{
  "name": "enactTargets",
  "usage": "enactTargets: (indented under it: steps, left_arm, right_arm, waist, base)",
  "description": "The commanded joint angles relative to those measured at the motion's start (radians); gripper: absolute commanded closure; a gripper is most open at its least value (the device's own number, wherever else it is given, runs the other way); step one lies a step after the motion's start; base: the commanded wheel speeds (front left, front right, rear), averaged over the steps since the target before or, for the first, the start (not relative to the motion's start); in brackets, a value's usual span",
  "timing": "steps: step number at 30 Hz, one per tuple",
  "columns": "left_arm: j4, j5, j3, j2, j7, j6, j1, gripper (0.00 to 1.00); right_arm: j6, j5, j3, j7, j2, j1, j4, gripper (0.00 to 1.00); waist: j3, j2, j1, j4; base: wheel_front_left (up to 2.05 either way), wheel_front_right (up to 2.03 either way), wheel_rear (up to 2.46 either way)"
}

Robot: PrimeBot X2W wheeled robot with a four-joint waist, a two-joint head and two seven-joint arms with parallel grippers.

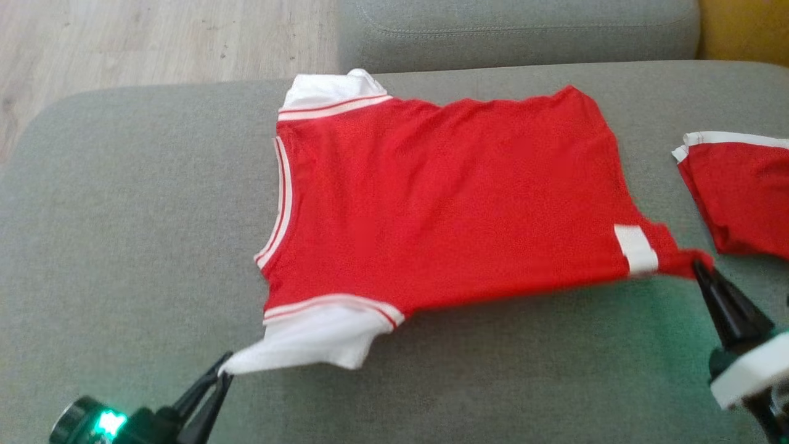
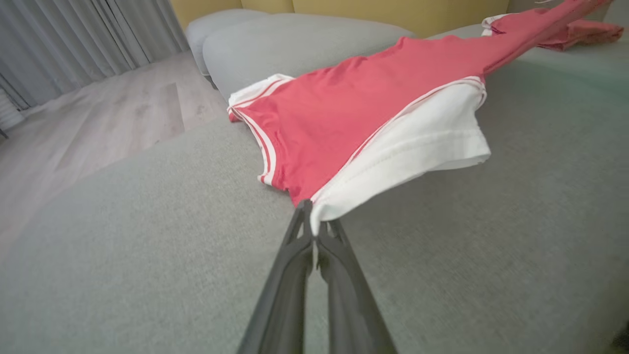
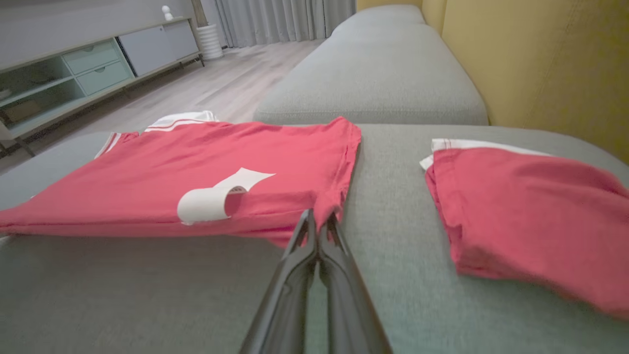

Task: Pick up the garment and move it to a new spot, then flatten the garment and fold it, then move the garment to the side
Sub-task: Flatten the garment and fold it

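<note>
The garment (image 1: 444, 197) is a red T-shirt with white sleeves and striped trim, spread across a grey sofa cushion (image 1: 123, 246). Its near edge is raised off the cushion between the two grippers. My left gripper (image 1: 223, 369) is shut on the tip of the near white sleeve (image 2: 422, 142), at the lower left of the head view. My right gripper (image 1: 699, 266) is shut on the red hem corner by the white label (image 1: 636, 248), at the right. In the wrist views, the left gripper (image 2: 314, 223) and the right gripper (image 3: 319, 221) each pinch cloth between closed tips.
A second red garment (image 1: 739, 191), folded, lies on the cushion at the right, close to my right gripper. Another grey cushion (image 1: 518, 31) lies beyond. Wooden floor (image 1: 154, 43) shows at the far left, a yellow backrest (image 3: 540, 69) at the right, and a low cabinet (image 3: 88, 69) across the room.
</note>
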Motion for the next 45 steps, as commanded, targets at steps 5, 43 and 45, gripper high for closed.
enactTargets:
  steps: [5,43,45]
  left_arm:
    - [-0.067,-0.019,0.050,0.049,0.018,0.016,-0.037,1.00]
    - [0.459,0.101,0.044,-0.204,-0.075,-0.085,-0.671,0.00]
    - [0.449,0.051,0.064,-0.230,-0.075,-0.074,-0.612,0.00]
  right_arm:
    - [-0.001,-0.033,-0.093,0.034,-0.027,0.067,-0.080,1.00]
    - [-0.001,-0.173,-0.125,0.008,0.134,-0.287,0.104,0.00]
    - [-0.001,-0.181,-0.135,-0.007,0.142,-0.273,0.103,0.00]
  waist:
    - [0.029,-0.0001,0.0002,0.009]
    - [0.249,-0.0001,0.0002,0.028]
    - [0.235,-0.0001,0.0002,0.027]
  base:
    - [0.00,0.00,0.00]
    - [0.00,0.00,0.00]
    - [0.00,0.00,0.00]
